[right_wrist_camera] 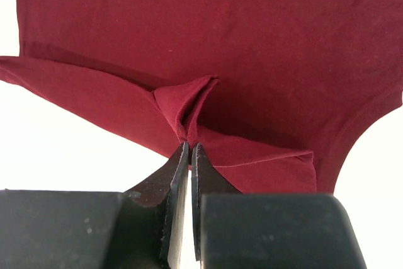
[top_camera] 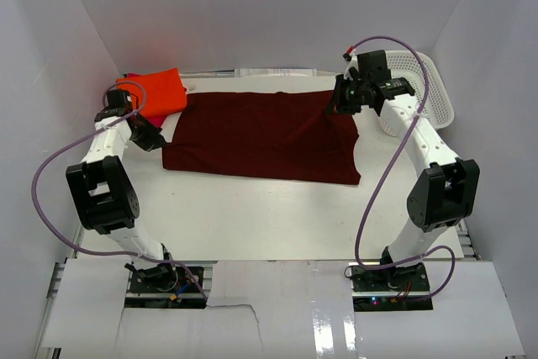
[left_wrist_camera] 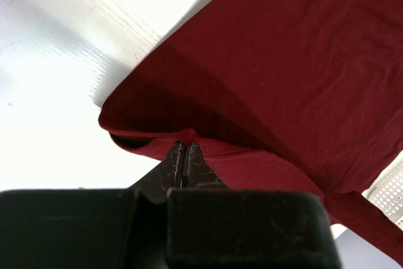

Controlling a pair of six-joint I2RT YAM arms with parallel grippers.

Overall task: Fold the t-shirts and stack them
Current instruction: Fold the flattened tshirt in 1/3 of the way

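Maroon t-shirt [top_camera: 265, 136] lies spread across the middle of the white table [top_camera: 252, 216], long side running left to right, mostly flat, with some creasing near its right end. Left fingers [left_wrist_camera: 171, 165] are pressed together on a pinch of the shirt's left edge; the left wrist view shows the hem there doubled over into a small roll just ahead of the tips, with cloth fanning away up and to the right. Right fingers [right_wrist_camera: 176, 168] are likewise clamped tight on a gathered peak of maroon cloth, with folds running out from the pinch to both sides. In the top view this grip sits at the shirt's far right corner, where the fabric is drawn up a little. Orange t-shirt [top_camera: 155, 90] sits folded at the far left of the table, just beside the maroon shirt's far left corner and next to the left arm's wrist. A sliver of the magenta-pink t-shirt [top_camera: 160, 120] shows under the orange one's near edge. White mesh basket [top_camera: 430, 90] stands at the far right against the wall, behind the right arm, apart from the maroon shirt.
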